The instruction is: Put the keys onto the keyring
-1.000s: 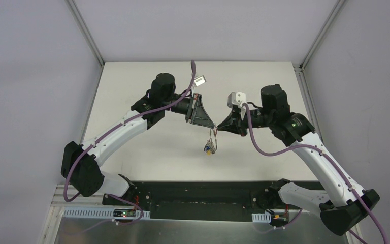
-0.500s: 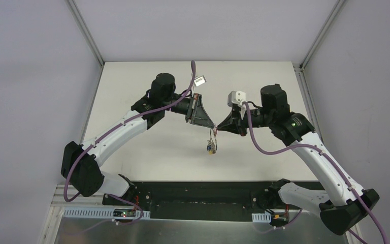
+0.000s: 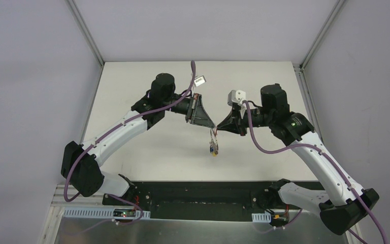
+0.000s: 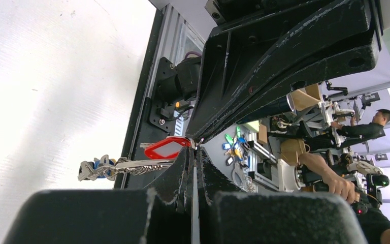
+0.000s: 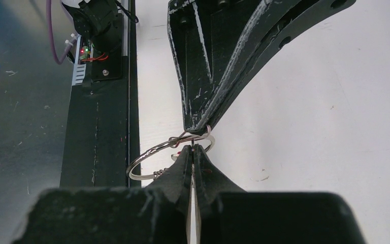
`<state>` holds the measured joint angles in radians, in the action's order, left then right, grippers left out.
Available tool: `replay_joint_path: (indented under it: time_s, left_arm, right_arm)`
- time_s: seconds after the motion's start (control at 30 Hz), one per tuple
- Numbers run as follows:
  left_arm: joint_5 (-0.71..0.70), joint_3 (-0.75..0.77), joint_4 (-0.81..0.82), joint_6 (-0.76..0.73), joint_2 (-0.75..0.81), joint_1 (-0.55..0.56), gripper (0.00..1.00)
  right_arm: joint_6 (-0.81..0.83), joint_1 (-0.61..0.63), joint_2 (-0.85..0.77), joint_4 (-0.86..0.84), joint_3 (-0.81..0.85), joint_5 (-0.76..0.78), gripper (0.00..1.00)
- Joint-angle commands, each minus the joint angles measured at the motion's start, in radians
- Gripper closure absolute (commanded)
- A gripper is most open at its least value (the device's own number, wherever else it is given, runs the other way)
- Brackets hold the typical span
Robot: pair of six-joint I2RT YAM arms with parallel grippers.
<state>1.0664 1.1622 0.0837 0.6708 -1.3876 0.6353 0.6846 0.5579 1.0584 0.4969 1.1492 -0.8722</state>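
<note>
The keyring point(image 3: 214, 136) hangs in the air between both grippers above the table's middle, its bunch of keys with blue and yellow tags point(image 3: 213, 150) dangling below. My left gripper point(image 3: 213, 125) is shut on the ring's top edge. In the left wrist view my gripper point(image 4: 195, 151) is closed, and the ring point(image 4: 132, 165) runs left to the bunch point(image 4: 95, 169). My right gripper point(image 3: 218, 128) is shut on the red-tagged key point(image 4: 166, 148), tip to tip with the left one. In the right wrist view my gripper point(image 5: 193, 147) sits against the ring point(image 5: 144, 157). The black-tagged key is not visible.
The white table point(image 3: 147, 147) lies below the hanging keys. A black rail point(image 3: 193, 195) runs along the near edge by the arm bases. Grey walls enclose the left, right and back.
The hanging bunch of keys has swung slightly right and down. Both grippers stay shut and nearly still.
</note>
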Motion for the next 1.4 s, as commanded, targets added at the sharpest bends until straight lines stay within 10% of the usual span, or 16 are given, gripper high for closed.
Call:
replay_joint_path:
  time_s: [0.0, 1.37]
  left_arm:
    - [0.026, 0.0, 0.069, 0.021, 0.008, 0.012, 1.0]
    - [0.041, -0.042, 0.221, 0.144, 0.013, 0.009, 1.0]
  right_arm:
    - [-0.012, 0.0, 0.003, -0.088, 0.015, -0.036, 1.0]
    - [-0.07, -0.002, -0.011, -0.148, 0.001, 0.073, 1.0]
